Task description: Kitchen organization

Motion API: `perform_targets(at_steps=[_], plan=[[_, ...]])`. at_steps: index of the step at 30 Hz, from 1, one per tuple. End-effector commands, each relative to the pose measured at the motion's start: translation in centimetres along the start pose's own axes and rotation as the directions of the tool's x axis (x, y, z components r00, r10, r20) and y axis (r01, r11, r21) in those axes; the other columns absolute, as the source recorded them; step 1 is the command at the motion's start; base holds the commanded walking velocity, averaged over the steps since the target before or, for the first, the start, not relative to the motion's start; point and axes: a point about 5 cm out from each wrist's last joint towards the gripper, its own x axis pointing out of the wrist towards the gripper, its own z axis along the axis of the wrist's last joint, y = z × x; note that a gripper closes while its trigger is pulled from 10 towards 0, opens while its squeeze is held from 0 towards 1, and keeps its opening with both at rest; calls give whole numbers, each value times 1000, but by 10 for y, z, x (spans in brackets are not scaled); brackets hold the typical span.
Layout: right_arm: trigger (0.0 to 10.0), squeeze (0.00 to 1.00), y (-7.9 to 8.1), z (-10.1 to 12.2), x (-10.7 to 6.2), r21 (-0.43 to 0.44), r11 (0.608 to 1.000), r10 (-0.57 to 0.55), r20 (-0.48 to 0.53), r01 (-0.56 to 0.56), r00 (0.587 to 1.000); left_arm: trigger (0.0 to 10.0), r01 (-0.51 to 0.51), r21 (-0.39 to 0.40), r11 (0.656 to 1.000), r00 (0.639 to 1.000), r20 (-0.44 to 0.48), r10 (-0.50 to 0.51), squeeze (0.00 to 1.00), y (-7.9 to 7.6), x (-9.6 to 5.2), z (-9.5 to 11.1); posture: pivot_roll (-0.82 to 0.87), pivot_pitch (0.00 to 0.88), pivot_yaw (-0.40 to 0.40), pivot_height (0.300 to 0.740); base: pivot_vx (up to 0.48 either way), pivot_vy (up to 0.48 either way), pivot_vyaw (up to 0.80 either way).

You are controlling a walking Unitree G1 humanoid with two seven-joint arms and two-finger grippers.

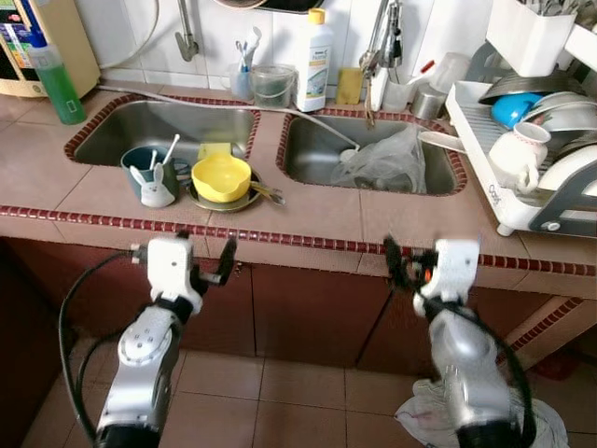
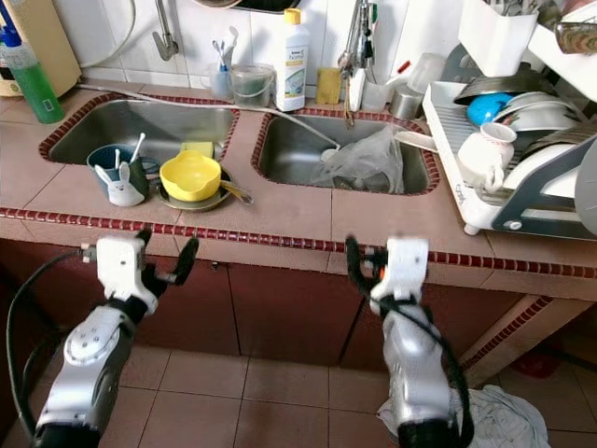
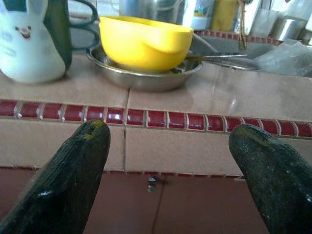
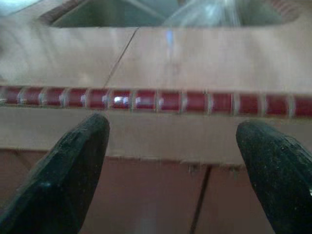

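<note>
Bowl — beyond left gripper's parted jaws

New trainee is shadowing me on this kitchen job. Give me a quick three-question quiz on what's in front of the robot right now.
1. True or false: the yellow bowl sits in a metal dish.
2. Which sink holds the plastic bag? A) left sink B) right sink C) neither
3. Are the left gripper and right gripper above the counter or in front of its edge?

Key: 1. True. 2. B. 3. In front of its edge, both open and empty.
</note>
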Motion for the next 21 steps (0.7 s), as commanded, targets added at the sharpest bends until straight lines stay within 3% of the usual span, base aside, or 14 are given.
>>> perform_targets(at_steps=[1,5,7,9,12,14,16,17,21], plan=[[10000,0,1,15,0,52,999,11,51,-14,999,10000,-33,35,999,999,-29,34,0,1,3,1,81,0,-42,740,0,0,0],[10000,0,-4,19,0,122,992,28,60,-35,998,10000,6,61,998,999,-39,-4,0,-2,8,3,81,0,-42,740,0,0,0],[10000,0,-6,20,0,85,996,26,52,-30,998,10000,29,82,996,999,-26,-27,0,-3,10,7,81,0,-52,740,0,0,0],[10000,0,-7,24,0,-6,1000,28,49,-28,998,10000,38,102,994,998,-46,-33,0,-3,11,9,73,0,-45,740,0,0,0],[10000,0,-7,35,-2,-151,989,29,105,-13,994,10000,24,135,990,1000,12,-25,0,-2,13,19,52,0,-28,740,0,0,0],[10000,0,-5,40,-6,-111,993,50,122,-36,991,10000,16,85,996,1000,19,-18,0,-5,12,24,47,0,-29,740,0,0,0],[10000,0,-3,42,-9,-113,992,66,136,-51,989,10000,24,101,995,999,41,-28,0,-9,10,27,41,0,-26,740,0,0,0],[10000,0,3,47,-11,-184,980,102,168,-70,981,10000,47,109,993,998,39,-51,0,-13,8,27,37,0,-26,740,0,0,0],[10000,0,10,52,-13,-240,967,137,217,-83,967,10000,27,100,995,999,20,-29,0,-14,9,22,45,0,-35,740,0,0,0]])
